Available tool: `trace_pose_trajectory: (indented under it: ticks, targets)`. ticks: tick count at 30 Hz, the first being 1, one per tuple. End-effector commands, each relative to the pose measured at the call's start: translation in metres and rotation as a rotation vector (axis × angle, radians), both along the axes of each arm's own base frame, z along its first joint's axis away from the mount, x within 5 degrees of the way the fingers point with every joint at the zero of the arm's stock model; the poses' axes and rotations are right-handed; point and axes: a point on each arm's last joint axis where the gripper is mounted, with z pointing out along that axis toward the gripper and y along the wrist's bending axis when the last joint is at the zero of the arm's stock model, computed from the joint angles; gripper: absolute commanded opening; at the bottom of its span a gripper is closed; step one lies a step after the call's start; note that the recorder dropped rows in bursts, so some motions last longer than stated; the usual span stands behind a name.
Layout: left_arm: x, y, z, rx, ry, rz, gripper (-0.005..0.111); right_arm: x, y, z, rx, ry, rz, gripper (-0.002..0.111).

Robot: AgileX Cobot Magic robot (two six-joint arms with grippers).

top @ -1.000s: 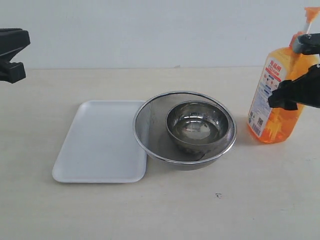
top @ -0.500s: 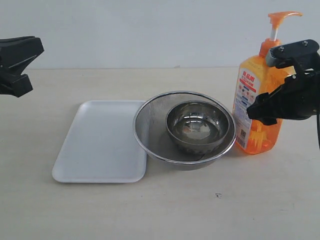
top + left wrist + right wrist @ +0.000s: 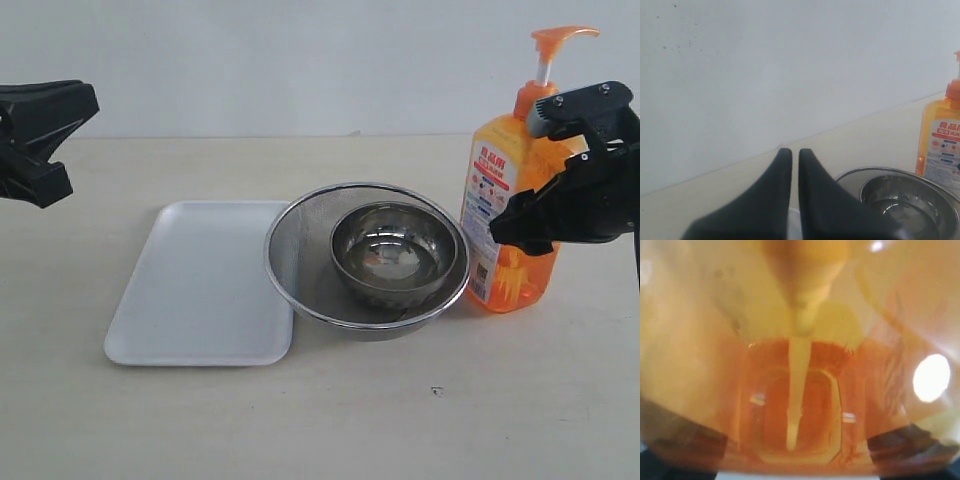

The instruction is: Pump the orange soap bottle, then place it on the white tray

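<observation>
Orange soap bottle (image 3: 515, 285) upright just right of the mesh strainer (image 3: 300, 250), close against its rim, on the far side of it from the white tray (image 3: 200, 290); resting or barely lifted, cannot tell. Pump head (image 3: 560, 38) raised, spout turned away from the metal bowl (image 3: 395, 250). Clasped across the body by the right gripper (image 3: 530, 170); left gripper (image 3: 795, 150) off at the far left, jaws pressed almost together on nothing. Likely trouble: pressing down off-centre and tipping the tall bottle; squirting soap onto table or gripper; carrying too low and clipping the strainer rim, shoving it across the tray; slipping on the slick flat sides mid-lift.
</observation>
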Motion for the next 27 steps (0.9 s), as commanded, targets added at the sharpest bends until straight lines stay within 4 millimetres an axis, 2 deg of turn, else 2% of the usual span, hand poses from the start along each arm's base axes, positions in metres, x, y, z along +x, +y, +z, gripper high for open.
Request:
trace_pose_trajectory:
  ticks: [1,9,15,21,27]
  targets:
    - [-0.001,-0.001,-0.002,0.001,0.009,-0.006,0.005,-0.001,-0.001,0.005,-0.039,-0.03,0.033,0.0]
    - [-0.004,-0.006,0.005,-0.046,-0.053,-0.065,0.005,0.0,-0.004,0.004,-0.15,-0.066,0.094,0.0]
    - [-0.003,-0.005,0.008,-0.102,-0.034,-0.055,0.005,0.002,-0.006,0.005,-0.168,-0.088,0.076,0.0]
    - [-0.002,-0.005,0.009,-0.126,-0.024,-0.057,0.005,-0.002,-0.014,-0.004,-0.215,-0.118,0.018,0.0]
    - [0.0,-0.013,0.019,-0.16,-0.029,-0.096,0.005,-0.005,0.001,-0.006,-0.278,-0.185,0.067,0.0]
